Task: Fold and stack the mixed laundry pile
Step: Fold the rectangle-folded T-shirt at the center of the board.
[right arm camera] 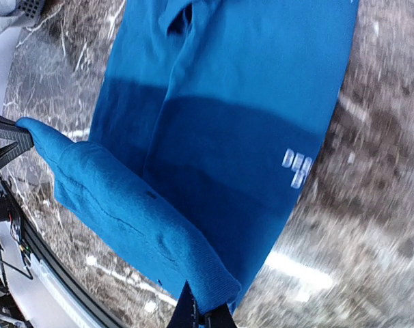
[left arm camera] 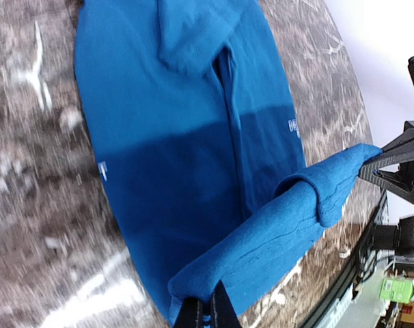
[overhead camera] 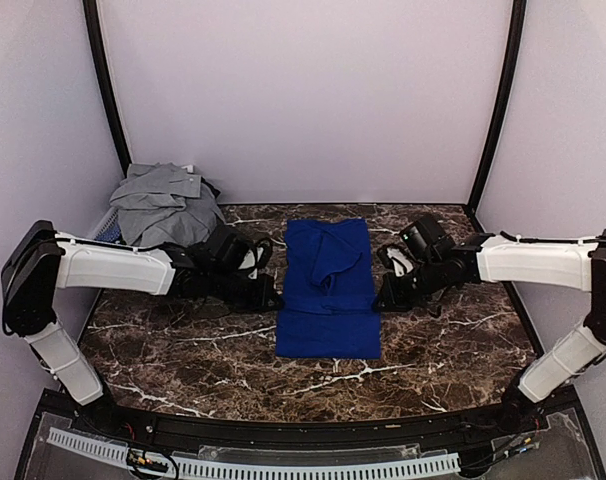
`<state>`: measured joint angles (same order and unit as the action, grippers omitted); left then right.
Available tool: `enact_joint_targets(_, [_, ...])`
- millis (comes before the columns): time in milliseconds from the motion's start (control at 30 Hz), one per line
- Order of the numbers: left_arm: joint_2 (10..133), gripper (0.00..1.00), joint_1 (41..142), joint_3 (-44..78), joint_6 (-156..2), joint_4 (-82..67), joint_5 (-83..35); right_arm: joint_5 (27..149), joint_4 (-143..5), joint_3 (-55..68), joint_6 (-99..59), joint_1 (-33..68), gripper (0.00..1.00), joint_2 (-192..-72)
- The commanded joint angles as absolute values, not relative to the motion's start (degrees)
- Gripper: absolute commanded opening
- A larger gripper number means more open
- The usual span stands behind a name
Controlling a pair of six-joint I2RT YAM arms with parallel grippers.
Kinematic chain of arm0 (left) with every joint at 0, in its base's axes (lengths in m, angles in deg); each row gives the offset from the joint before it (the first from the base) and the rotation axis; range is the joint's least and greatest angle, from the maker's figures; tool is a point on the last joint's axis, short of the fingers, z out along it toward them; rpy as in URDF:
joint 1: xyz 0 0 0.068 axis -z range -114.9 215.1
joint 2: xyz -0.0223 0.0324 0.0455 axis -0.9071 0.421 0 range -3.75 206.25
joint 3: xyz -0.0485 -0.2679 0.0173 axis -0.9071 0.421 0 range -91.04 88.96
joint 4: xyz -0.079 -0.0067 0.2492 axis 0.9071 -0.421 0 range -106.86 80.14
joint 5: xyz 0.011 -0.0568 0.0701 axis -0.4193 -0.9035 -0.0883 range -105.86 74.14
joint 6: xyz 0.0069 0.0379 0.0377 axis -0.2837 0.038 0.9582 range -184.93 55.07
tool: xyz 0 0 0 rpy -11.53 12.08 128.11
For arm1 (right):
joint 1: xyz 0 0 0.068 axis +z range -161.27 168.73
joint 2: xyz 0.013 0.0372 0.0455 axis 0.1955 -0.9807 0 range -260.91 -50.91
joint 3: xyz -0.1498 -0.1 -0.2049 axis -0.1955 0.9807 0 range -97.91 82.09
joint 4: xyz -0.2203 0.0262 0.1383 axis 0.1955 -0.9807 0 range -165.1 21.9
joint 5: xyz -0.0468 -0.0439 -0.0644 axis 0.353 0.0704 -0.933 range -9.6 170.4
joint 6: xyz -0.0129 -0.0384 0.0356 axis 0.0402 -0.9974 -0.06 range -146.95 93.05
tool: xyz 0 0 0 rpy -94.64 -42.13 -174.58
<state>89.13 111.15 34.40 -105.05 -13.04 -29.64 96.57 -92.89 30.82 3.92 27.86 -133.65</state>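
Over the marble table [overhead camera: 183,350] now, and the blue T-shirt [overhead camera: 328,290] lies dead centre, folded to a long narrow panel that runs from the near side toward the back wall, flat on the stone. The left gripper [overhead camera: 271,297] sits low at the shirt's left edge and the right gripper [overhead camera: 385,298] mirrors it at the right edge, both arms reaching in from the sides.

Down on the left wrist camera, the fingers [left arm camera: 190,316] are clenched on a bunched corner of blue cloth. A thick rolled band of that cloth runs taut across to the other pincer, which nips its far end. The right wrist view tells the same story from the other side: jaws clamped tight on the fabric at the bottom of the picture, the band lifted clear above the flat panel and throwing a dark shadow across it. So both pincers are grasping the blue T-shirt, one at each end of the raised edge.

The white print [right arm camera: 297,169] shows small near the panel's right edge, blurred and unreadable. Off in the far left corner, the grey garments [overhead camera: 163,205] lie heaped over a basket [overhead camera: 105,228], well apart from the shirt, with neither arm touching them
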Motion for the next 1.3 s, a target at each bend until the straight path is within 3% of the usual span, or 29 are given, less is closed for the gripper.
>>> enact_joint_targets(0, [93.51, 0.0, 107.24, 28.1, -99.39, -14.0, -30.39, 98.3, -90.67, 25.27, -3.39, 23.21, 0.0, -138.86])
enact_joint_targets(400, [105.44, 0.0, 101.41, 18.37, -96.12, -13.07, -33.21, 100.64, -89.15, 13.54, -7.9, 17.17, 0.0, -153.5])
enact_joint_targets(667, [109.63, 0.0, 101.01, 15.24, -95.52, -12.75, -34.42, 99.8, -89.23, 12.6, -7.63, 15.87, 0.01, -156.07])
enact_joint_targets(767, [110.33, 0.07, 100.54, 13.76, -95.21, -13.81, -34.92, 100.13, -89.79, 11.71, -7.48, 14.72, 0.14, -155.64])
enact_joint_targets(833, [110.1, 0.15, 99.66, 12.69, -95.36, -14.56, -35.65, 100.15, -90.17, 10.77, -7.31, 14.05, 0.37, -154.61])
enact_joint_targets(933, [109.21, 0.25, 96.87, 10.96, -96.23, -14.57, -38.04, 99.75, -91.07, 8.78, -7.61, 12.99, 0.61, -152.92])
enact_joint_targets(1033, [107.54, 0.35, 94.81, 9.36, -96.36, -14.64, -39.78, 99.33, -92.83, 6.31, -8.63, 11.92, 0.69, -152.28])
enact_joint_targets(1267, [101.36, 0.51, 91.9, 11.57, -95.4, -14.75, -42.01, 107.82, -94.51, 7.5, -10.81, 10.15, 0.72, -147.78])
